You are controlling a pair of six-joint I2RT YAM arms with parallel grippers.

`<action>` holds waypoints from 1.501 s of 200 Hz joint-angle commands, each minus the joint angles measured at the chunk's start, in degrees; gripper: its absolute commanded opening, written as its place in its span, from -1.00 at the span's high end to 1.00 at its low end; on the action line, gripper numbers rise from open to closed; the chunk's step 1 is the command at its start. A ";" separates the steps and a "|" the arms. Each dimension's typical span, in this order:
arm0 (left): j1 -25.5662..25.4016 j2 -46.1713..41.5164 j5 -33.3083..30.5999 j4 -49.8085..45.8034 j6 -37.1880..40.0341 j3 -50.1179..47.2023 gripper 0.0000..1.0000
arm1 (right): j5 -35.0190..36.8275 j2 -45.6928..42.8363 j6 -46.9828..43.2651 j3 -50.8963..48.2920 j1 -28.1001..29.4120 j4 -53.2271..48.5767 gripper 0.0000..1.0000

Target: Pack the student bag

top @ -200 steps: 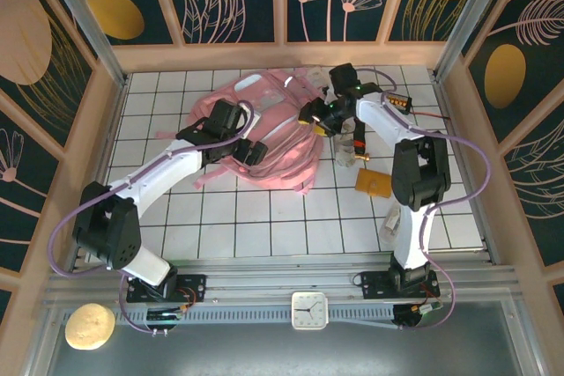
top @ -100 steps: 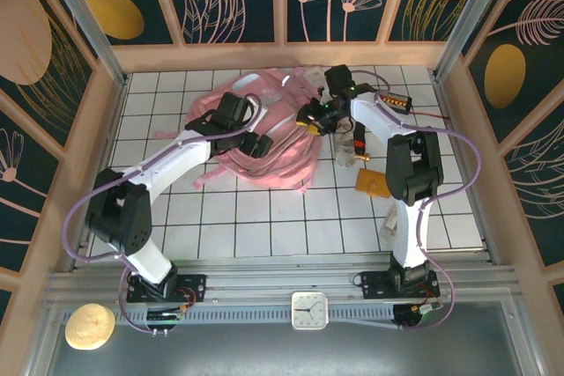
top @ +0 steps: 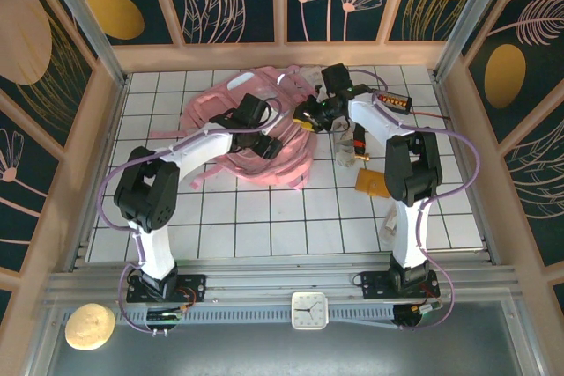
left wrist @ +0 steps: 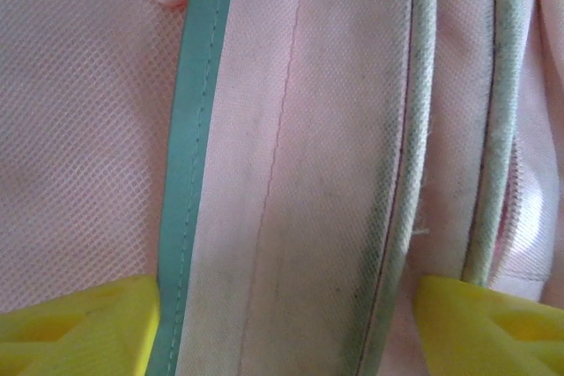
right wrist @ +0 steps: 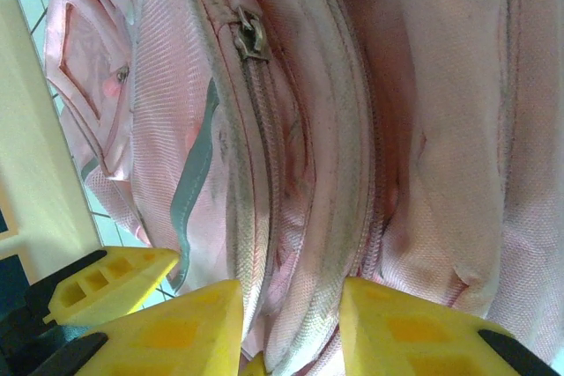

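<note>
The student bag (top: pixel 231 121), a soft pink backpack, lies crumpled at the back middle of the tiled table. My left gripper (top: pixel 269 145) presses down on its right part; in the left wrist view my left gripper (left wrist: pixel 286 323) is open, its yellow fingertips (left wrist: pixel 79 328) standing wide on either side of a pink fabric band (left wrist: pixel 291 173) with a teal edge strip (left wrist: pixel 189 156). My right gripper (top: pixel 308 119) is at the bag's right edge. In the right wrist view my right gripper (right wrist: pixel 291 332) is part open around a fold of the bag beside the zipper (right wrist: pixel 251 41).
To the right of the bag lie small items (top: pixel 352 143), an orange flat object (top: pixel 372 184), a black device with orange parts (top: pixel 394 99) and a clear object (top: pixel 388 228). Wooden walls (top: pixel 97 147) close in the table. A clock (top: pixel 309 309) sits on the front rail.
My left arm has swung right across the bag, its jaws narrowing around the fabric band. My right gripper has narrowed around the fold at the bag's edge and shifted slightly left.
</note>
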 commanded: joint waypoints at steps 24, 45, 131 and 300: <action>0.17 3.42 -1.75 -2.63 -0.17 5.36 0.53 | -1.91 -3.51 0.74 -0.77 1.19 2.93 0.30; 0.30 4.26 -2.36 -4.73 -0.65 7.72 0.94 | -1.91 -3.78 0.77 -0.99 1.20 2.94 0.30; 2.78 -5.97 0.25 -7.25 -4.48 9.17 1.00 | -2.26 -5.54 2.00 -2.33 0.75 6.68 -0.24; 3.73 -28.15 4.56 8.51 -5.26 -9.73 -0.98 | -3.56 -2.60 13.83 6.79 4.89 20.49 1.00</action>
